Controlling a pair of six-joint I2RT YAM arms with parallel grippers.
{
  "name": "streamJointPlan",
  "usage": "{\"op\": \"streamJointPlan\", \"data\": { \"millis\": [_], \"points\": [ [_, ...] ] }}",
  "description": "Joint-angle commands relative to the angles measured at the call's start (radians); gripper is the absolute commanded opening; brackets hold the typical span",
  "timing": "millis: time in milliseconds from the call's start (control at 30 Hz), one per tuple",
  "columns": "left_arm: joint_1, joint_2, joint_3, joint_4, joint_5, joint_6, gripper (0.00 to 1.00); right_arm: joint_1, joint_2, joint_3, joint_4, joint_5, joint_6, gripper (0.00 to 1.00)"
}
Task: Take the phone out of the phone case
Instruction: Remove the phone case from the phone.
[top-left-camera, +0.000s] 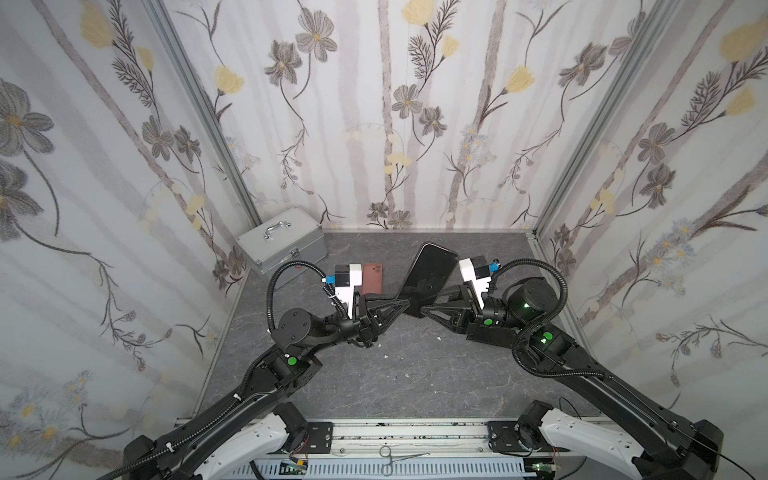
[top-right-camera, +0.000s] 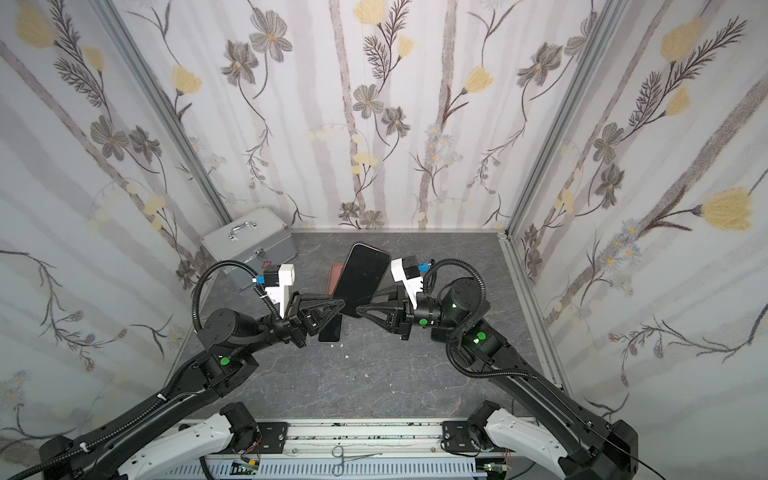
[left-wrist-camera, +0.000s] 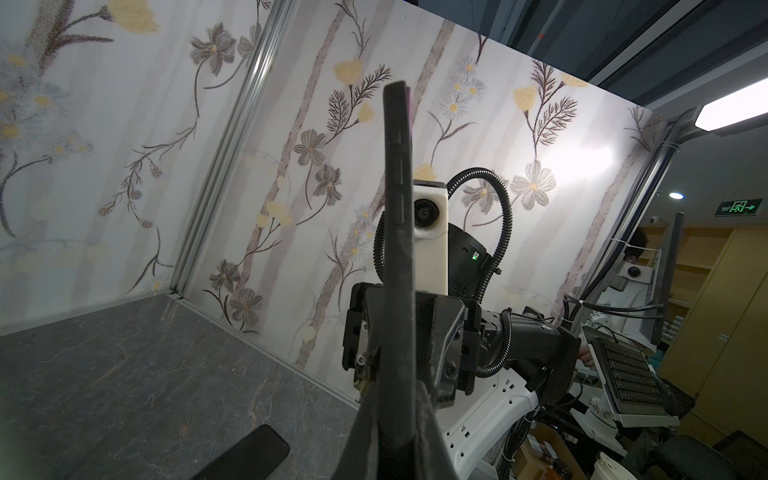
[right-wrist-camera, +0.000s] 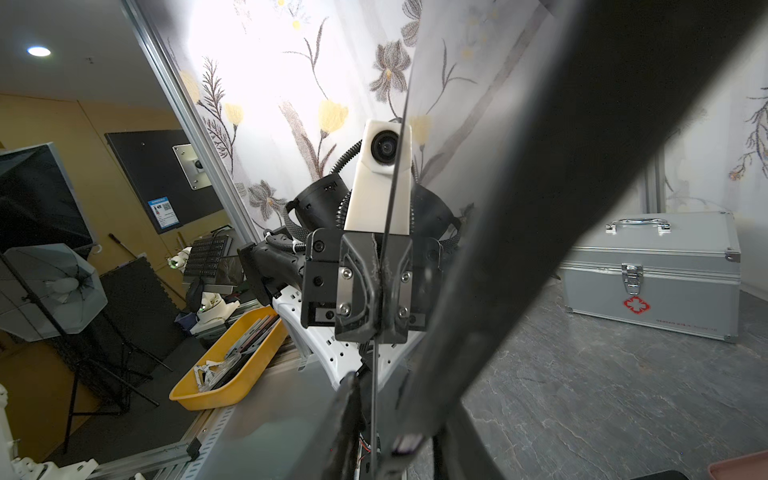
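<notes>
A black phone (top-left-camera: 428, 274) (top-right-camera: 359, 278) in a dark case is held up above the table, tilted, with its screen facing up. My left gripper (top-left-camera: 402, 304) (top-right-camera: 343, 305) is shut on its lower left edge. In the left wrist view the cased edge (left-wrist-camera: 397, 208) runs straight out from between the left gripper's (left-wrist-camera: 395, 415) fingers. My right gripper (top-left-camera: 423, 309) (top-right-camera: 358, 309) reaches the lower right edge from the other side. In the right wrist view the phone (right-wrist-camera: 540, 208) lies between the right gripper's (right-wrist-camera: 399, 436) fingers, with a small gap on one side.
A brown phone-shaped slab (top-left-camera: 372, 278) (top-right-camera: 334, 278) lies flat behind the left gripper. A second black slab (top-right-camera: 330, 330) (left-wrist-camera: 245, 453) lies on the table under the left gripper. A silver carry box (top-left-camera: 282, 249) (right-wrist-camera: 652, 270) stands in the back left corner. Forceps (top-left-camera: 399, 459) rest on the front rail.
</notes>
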Motion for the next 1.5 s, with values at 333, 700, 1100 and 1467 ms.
{"op": "streamJointPlan", "data": {
  "millis": [333, 700, 1100, 1467],
  "points": [
    [0.000, 0.005, -0.006, 0.083, 0.029, -0.002, 0.00, 0.003, -0.005, 0.014, -0.015, 0.007, -0.013, 0.13],
    [0.002, 0.002, 0.042, -0.029, -0.045, 0.121, 0.38, -0.011, -0.057, 0.004, -0.086, 0.121, -0.072, 0.00],
    [0.000, 0.028, 0.306, -0.402, -0.245, 0.582, 0.71, -0.070, -0.132, 0.058, -0.423, 0.359, -0.448, 0.00],
    [-0.105, 0.130, 0.397, -0.406, -0.403, 0.829, 0.55, -0.065, -0.100, 0.148, -0.640, 0.461, -0.589, 0.00]
  ]
}}
